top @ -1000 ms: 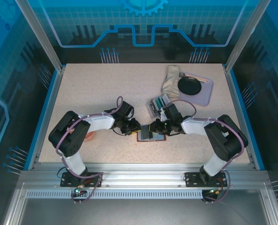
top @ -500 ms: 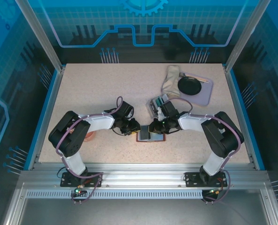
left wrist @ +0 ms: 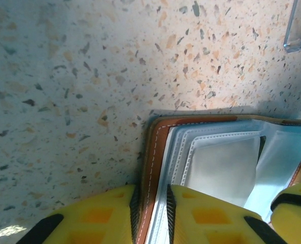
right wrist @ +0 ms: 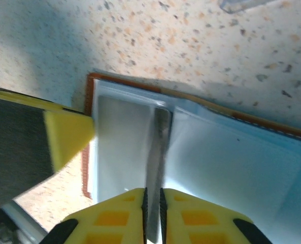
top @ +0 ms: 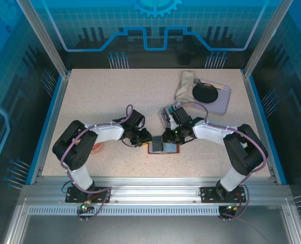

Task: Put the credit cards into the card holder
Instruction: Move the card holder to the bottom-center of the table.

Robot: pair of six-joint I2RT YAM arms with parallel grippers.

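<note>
The card holder (top: 165, 149) lies open on the table near the front, brown rim outside and pale teal-grey pockets (left wrist: 216, 162) inside. My left gripper (top: 148, 141) is shut on its brown left edge (left wrist: 153, 168), one finger on each side. My right gripper (top: 164, 139) is shut on a pale grey credit card (right wrist: 159, 147), held edge-on above the open pockets (right wrist: 231, 162). The card's far tip meets the fold between the pockets; whether it has entered one I cannot tell. More credit cards sit in a clear tray (top: 166, 113) just behind.
A purple tray (top: 222, 103) with a black disc (top: 205, 92) and a beige cloth (top: 185, 86) lies at the back right. A small orange thing (top: 97, 148) sits by my left arm. The clear tray's corner (left wrist: 298, 30) is close behind the wallet.
My right arm has swung its forearm a little, turning the held card over the wallet. My left arm and the wallet have stayed put.
</note>
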